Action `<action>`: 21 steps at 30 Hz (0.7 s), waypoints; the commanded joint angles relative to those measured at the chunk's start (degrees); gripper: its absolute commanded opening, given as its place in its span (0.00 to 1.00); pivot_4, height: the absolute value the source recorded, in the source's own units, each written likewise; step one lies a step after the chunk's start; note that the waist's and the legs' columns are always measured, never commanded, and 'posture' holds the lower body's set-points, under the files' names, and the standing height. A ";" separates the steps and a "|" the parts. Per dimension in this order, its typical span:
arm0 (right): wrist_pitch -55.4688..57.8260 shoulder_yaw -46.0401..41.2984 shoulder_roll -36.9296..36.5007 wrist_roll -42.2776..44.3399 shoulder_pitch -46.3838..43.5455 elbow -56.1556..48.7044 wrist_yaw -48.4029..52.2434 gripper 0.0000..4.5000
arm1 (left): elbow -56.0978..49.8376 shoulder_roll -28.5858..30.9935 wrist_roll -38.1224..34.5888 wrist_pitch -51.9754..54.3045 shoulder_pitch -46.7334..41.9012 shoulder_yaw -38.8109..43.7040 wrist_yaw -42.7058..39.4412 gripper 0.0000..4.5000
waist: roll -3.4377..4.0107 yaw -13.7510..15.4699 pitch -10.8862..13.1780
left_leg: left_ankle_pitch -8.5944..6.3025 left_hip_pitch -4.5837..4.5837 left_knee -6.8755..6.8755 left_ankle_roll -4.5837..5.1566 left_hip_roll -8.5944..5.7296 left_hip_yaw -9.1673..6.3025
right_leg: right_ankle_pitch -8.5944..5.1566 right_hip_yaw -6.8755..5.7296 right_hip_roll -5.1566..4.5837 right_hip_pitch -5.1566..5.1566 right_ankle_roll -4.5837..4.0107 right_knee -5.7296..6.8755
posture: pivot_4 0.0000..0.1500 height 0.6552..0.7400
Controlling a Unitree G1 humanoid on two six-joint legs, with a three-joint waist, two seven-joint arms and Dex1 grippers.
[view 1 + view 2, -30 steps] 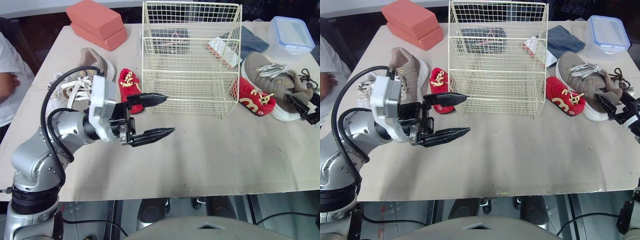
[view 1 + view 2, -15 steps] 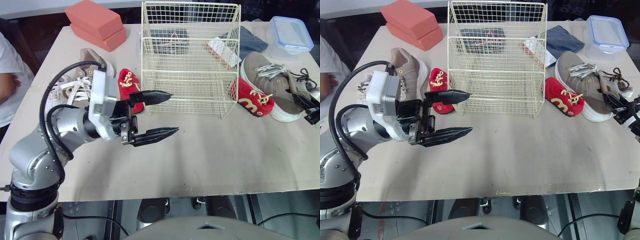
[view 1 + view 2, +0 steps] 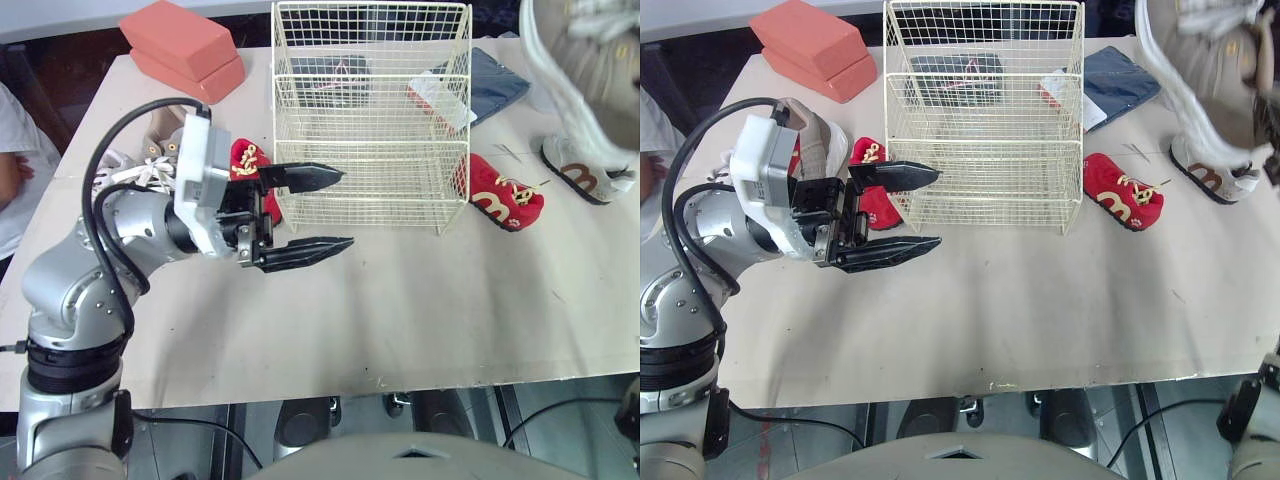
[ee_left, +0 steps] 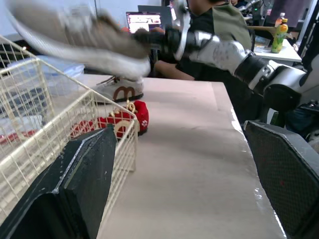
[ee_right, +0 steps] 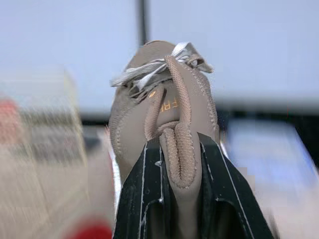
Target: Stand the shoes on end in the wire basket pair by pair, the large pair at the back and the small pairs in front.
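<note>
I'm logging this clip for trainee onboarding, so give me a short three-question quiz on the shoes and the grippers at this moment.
1. Multiple choice: what does the right gripper hold? A) a small red shoe B) a large tan shoe C) nothing
2. True or false: the left gripper is shut on a shoe.
3. Fill in: ___ small red shoes lie on the table, one on each side of the wire basket.
Key: 1 B. 2 False; it is open and empty. 3 Two.
</note>
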 commanded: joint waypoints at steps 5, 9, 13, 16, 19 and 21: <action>-4.35 8.47 -1.87 3.14 -6.76 -15.12 10.61 0.01 | 5.74 1.20 0.71 -2.15 -4.35 5.43 -1.41 1.00 | -0.04 0.07 0.04 | 0.01 -0.05 -0.02 -0.01 0.01 -0.03 | 0.01 -0.03 -0.01 -0.02 -0.03 -0.04 | 1.00 0.36; -5.62 13.38 -4.01 2.50 -6.76 -17.53 18.92 0.01 | 9.88 2.82 -0.20 -2.31 -3.28 12.05 -2.19 1.00 | -0.28 0.05 0.19 | 0.01 -0.05 -0.04 0.00 0.04 -0.03 | 0.06 -0.04 -0.04 -0.02 -0.10 -0.07 | 1.00 0.36; -10.21 17.67 -5.30 0.61 -8.92 -17.66 27.68 0.01 | 13.81 7.33 -1.00 -1.45 -1.06 19.18 -5.93 1.00 | -0.57 0.03 0.40 | 0.01 -0.07 -0.02 0.00 0.05 -0.07 | 0.04 -0.13 -0.08 -0.02 -0.07 -0.06 | 1.00 0.36; -17.14 20.50 -6.23 -2.96 -9.33 -15.68 35.14 0.01 | 14.79 9.36 -1.67 -0.91 0.63 21.93 -8.57 1.00 | -0.61 0.30 0.47 | 0.01 -0.08 -0.02 0.00 0.06 -0.10 | 0.01 -0.20 -0.11 -0.02 -0.03 -0.07 | 1.00 0.36; -28.16 23.52 -7.03 -7.40 -10.11 -11.41 43.86 0.01 | 14.26 10.93 -1.78 -0.01 2.83 22.99 -10.59 1.00 | -0.64 0.47 0.53 | 0.01 -0.08 -0.02 0.00 0.06 -0.11 | 0.01 -0.22 -0.13 -0.01 -0.02 -0.08 | 1.00 0.36; -34.88 24.69 -6.67 -8.73 -11.10 -9.52 47.73 0.01 | 13.99 11.06 -2.22 0.53 3.09 22.56 -10.86 1.00 | -0.71 0.70 0.59 | 0.01 -0.08 -0.01 0.00 0.06 -0.11 | 0.01 -0.23 -0.15 -0.01 -0.02 -0.06 | 1.00 0.36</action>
